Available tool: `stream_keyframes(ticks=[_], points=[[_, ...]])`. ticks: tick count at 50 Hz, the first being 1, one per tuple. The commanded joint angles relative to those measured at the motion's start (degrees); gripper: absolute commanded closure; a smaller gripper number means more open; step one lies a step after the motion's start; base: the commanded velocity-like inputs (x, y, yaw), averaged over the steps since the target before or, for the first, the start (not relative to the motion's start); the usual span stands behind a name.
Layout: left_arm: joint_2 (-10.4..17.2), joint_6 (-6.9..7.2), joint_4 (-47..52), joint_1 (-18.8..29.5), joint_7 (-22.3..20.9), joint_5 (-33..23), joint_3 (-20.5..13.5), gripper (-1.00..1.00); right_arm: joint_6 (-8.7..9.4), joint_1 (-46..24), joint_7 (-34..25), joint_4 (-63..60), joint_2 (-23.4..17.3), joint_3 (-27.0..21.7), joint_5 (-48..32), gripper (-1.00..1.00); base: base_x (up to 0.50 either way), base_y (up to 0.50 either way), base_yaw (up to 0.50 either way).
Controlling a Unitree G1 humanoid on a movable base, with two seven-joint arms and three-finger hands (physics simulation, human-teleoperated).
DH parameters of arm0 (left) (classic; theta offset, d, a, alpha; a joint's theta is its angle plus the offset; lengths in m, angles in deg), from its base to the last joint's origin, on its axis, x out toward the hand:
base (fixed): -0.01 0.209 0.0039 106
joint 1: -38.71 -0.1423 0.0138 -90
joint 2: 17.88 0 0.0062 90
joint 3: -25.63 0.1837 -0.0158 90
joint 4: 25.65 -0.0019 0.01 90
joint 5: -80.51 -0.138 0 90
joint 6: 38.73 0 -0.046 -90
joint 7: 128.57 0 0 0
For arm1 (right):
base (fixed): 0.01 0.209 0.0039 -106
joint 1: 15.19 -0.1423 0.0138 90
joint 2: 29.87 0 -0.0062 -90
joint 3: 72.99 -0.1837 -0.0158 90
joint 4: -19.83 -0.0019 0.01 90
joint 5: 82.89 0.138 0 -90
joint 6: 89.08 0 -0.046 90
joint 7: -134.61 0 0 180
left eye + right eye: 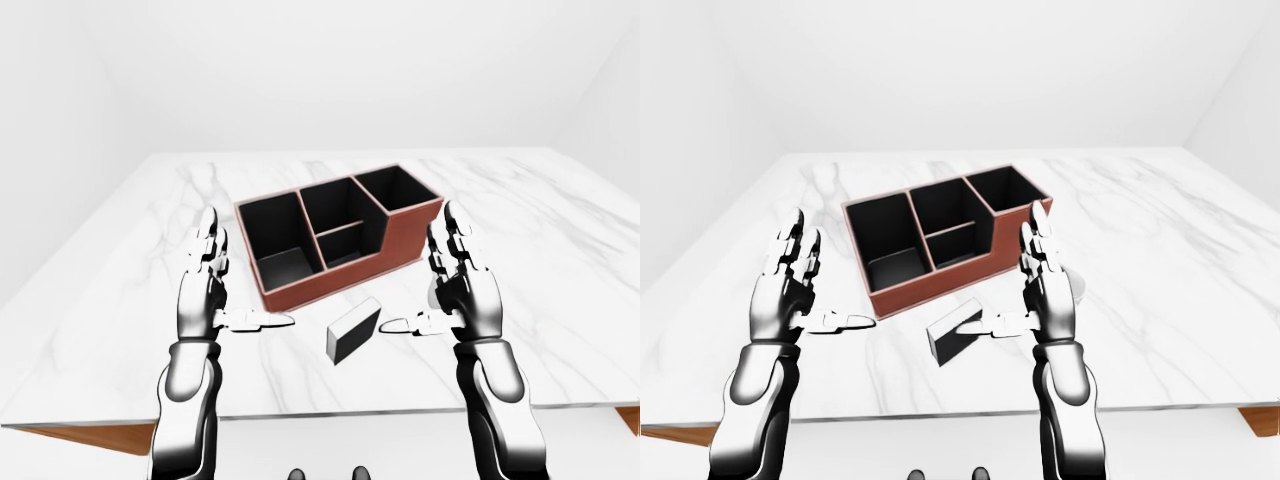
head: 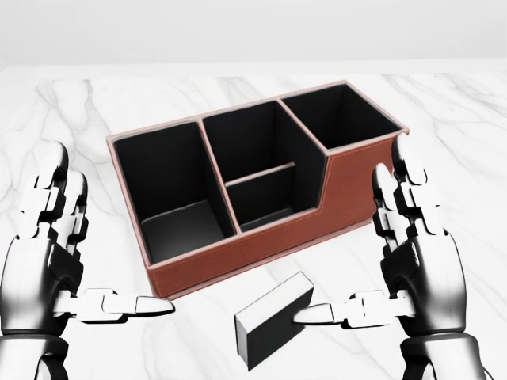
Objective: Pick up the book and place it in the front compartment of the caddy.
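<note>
A red-brown caddy (image 2: 356,194) with black compartments stands mid-table in the head view, one large bay at left, two small middle bays and a tall bay at upper right. The black book (image 2: 273,328) with white page edges stands on its edge just below the caddy's lower wall. My left hand (image 2: 107,237) is open at the left, thumb pointing toward the book, well apart from it. My right hand (image 2: 352,237) is open at the right, and its thumb tip overlaps the book's right end in this view. Neither hand holds anything.
The white marble table (image 1: 560,250) spreads wide around the caddy, its near edge running along the bottom of the left-eye view. A sliver of a white mug (image 1: 1078,288) peeks out to the right of my right hand in the right-eye view.
</note>
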Motion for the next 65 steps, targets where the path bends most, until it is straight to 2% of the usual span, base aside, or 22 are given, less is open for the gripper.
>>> stream_keyframes(ticks=[1, 29, 65], points=[[0.01, 0.0, -0.08, 0.13, -0.02, 0.05, -0.03, -1.0, 0.0, 0.09, -0.12, -0.35, -0.03, 0.16, 0.06, -1.0, 0.5, 0.0, 0.0], [0.01, 0.0, -0.37, 0.12, -0.04, 0.0, 0.03, -1.0, 0.0, -0.49, 0.13, 0.51, -0.08, 0.01, -0.59, -1.0, 0.49, 0.0, 0.0], [0.01, 0.0, -1.01, 0.0, -0.12, -0.12, 0.11, -1.0, 0.0, -2.46, 0.16, 0.06, -0.78, -0.63, -2.13, -1.0, 0.0, 0.0, 0.0]])
